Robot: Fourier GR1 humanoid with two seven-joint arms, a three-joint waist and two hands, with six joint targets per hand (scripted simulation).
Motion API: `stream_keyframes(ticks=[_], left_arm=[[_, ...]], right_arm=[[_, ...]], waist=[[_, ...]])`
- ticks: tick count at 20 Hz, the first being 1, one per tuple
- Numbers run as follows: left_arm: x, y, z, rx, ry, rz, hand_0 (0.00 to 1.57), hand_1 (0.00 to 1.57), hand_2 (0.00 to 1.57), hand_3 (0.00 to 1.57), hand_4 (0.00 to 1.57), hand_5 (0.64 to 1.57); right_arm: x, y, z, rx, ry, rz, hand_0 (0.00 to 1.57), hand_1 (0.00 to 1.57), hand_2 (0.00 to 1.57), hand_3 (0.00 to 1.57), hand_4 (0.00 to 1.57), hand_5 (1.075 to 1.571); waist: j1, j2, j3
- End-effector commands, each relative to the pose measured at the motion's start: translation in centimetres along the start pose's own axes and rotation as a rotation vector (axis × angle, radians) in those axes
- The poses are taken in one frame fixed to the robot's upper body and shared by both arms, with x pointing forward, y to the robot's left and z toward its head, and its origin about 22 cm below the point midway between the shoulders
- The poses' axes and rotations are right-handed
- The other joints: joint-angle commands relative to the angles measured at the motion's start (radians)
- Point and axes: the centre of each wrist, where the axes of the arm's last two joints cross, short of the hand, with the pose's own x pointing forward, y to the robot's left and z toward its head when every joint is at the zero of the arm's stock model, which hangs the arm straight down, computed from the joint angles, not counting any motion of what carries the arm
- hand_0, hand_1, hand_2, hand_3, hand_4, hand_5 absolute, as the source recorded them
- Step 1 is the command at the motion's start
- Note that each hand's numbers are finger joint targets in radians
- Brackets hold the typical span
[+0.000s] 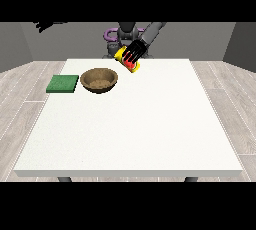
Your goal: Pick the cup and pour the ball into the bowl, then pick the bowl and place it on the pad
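A yellow and red cup (128, 63) hangs tilted over the table's far edge. The hand at the view's right (135, 49) has its fingers curled round the cup from above. The brown bowl (100, 80) stands on the table just left of the cup and a little nearer the camera. Left of the bowl a green pad (63, 84) lies flat at the table's left edge. The hand at the view's left (50, 24) is raised far off to the left, away from the table. I see no ball.
The white table (135, 129) spreads wide in front of the bowl and the pad. The robot's torso (127, 30) stands behind the far edge.
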Motion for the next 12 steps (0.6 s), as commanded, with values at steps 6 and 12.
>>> stream_keyframes(ticks=[6, 12], left_arm=[[3.7, -3.2, 0.6, -0.148, -0.084, -0.428, 1.25, 1.25, 1.57, 1.57, 1.09, 1.567], [5.2, -3.6, 1.0, -0.204, -0.158, -0.587, 0.32, 0.32, 1.57, 1.40, 1.00, 1.564]], right_arm=[[-4.0, -0.3, 0.9, -0.019, 0.090, -0.033, 0.00, 0.00, 0.00, 0.00, 0.42, 1.569], [-3.5, -4.3, 1.8, -0.082, 0.081, -0.049, 0.00, 0.00, 0.00, 0.18, 0.44, 1.570]], waist=[[0.018, -0.095, -0.0037], [0.075, -0.091, -0.0044]])
